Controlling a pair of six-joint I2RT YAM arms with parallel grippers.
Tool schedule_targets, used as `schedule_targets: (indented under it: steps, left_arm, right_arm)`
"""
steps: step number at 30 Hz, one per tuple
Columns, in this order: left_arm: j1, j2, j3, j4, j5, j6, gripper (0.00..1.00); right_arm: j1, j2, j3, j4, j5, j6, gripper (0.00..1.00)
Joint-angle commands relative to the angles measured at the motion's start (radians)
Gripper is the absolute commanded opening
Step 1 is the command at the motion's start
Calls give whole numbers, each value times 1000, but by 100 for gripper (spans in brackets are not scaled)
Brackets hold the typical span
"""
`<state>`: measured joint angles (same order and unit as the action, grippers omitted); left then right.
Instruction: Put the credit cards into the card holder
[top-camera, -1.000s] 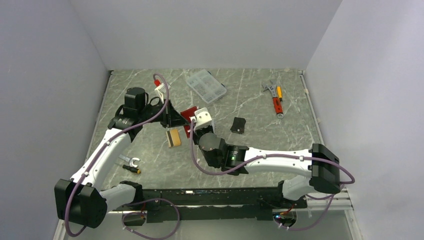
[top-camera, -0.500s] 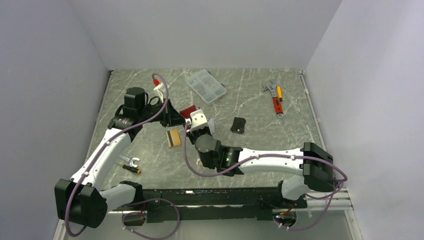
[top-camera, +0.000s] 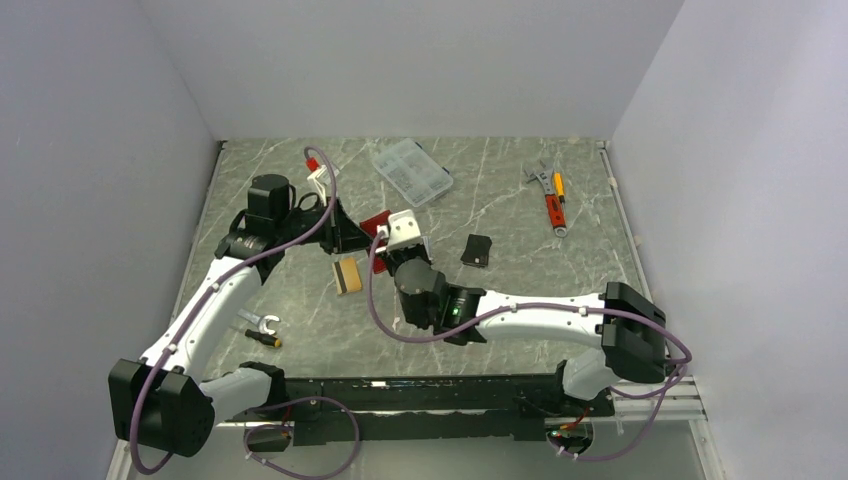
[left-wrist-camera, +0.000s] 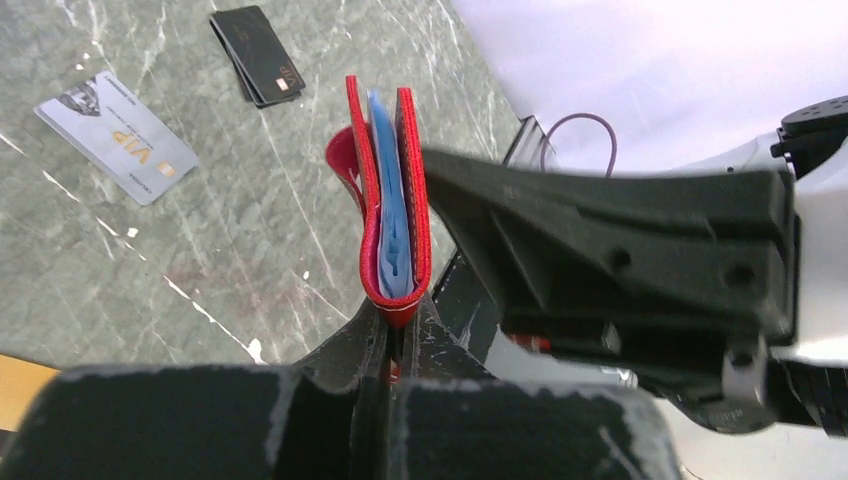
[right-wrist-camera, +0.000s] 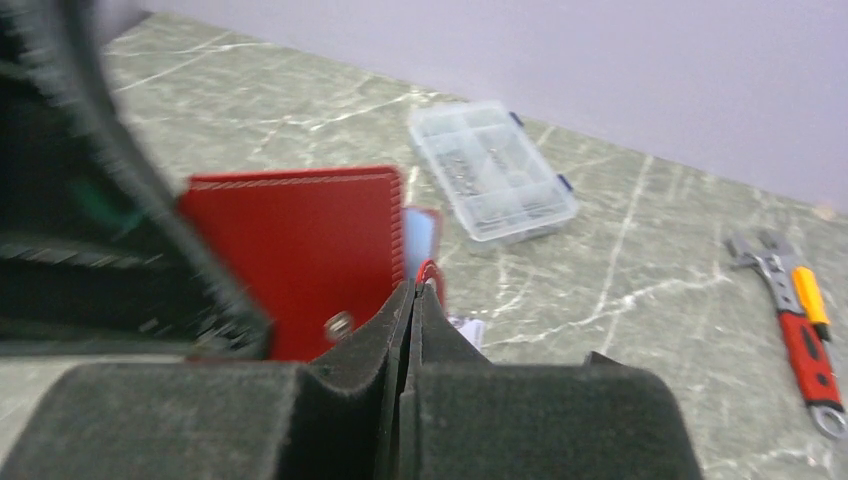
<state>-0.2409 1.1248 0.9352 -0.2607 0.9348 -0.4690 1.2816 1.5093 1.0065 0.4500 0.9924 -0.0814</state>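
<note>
Left wrist shows silver card (left-wrist-camera: 117, 137) beyond holder (left-wrist-camera: 412, 200); top external hides it.

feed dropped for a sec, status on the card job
Left jaws shut on holder fold. Right jaws shut at its edge, grip unclear. Silver card, dark cards lying loose. Nothing else at the holder.

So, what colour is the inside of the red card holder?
Light blue lining in the card holder, clearest in the left wrist view.
</note>
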Motion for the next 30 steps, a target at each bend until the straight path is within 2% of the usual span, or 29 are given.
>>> schedule_targets:
  steps: [1, 9, 10, 12, 14, 17, 19, 26, 30]
  left_arm:
    - [-1, -31, 14, -6, 71, -14, 0]
    - [0, -31, 2, -7, 59, -6, 0]
    - [0, -29, -3, -6, 53, -2, 0]
    - [-4, -20, -21, -4, 34, 4, 0]
    - [-21, -3, -37, -12, -4, 25, 0]
    - [-72, 49, -46, -22, -53, 44, 0]
    - [-124, 96, -41, -28, -80, 60, 0]
    - [-261, 283, -59, 40, -97, 52, 0]
    - [-339, 346, -65, 65, -92, 43, 10]
  right_arm:
    - [-43, -11, -1, 14, 92, 0, 0]
    - [-53, -89, -12, -83, 35, 109, 0]
    - [-54, -120, -23, -100, 12, 133, 7]
    - [-62, -187, -33, -195, -20, 203, 30]
    - [-65, -259, -51, -290, -48, 266, 49]
    - [-68, -364, -92, -424, -59, 362, 62]
    - [-70, -436, -118, -523, -46, 415, 64]
    - [-106, -599, -195, -701, -9, 549, 64]
    - [-150, -639, -211, -766, -33, 581, 63]
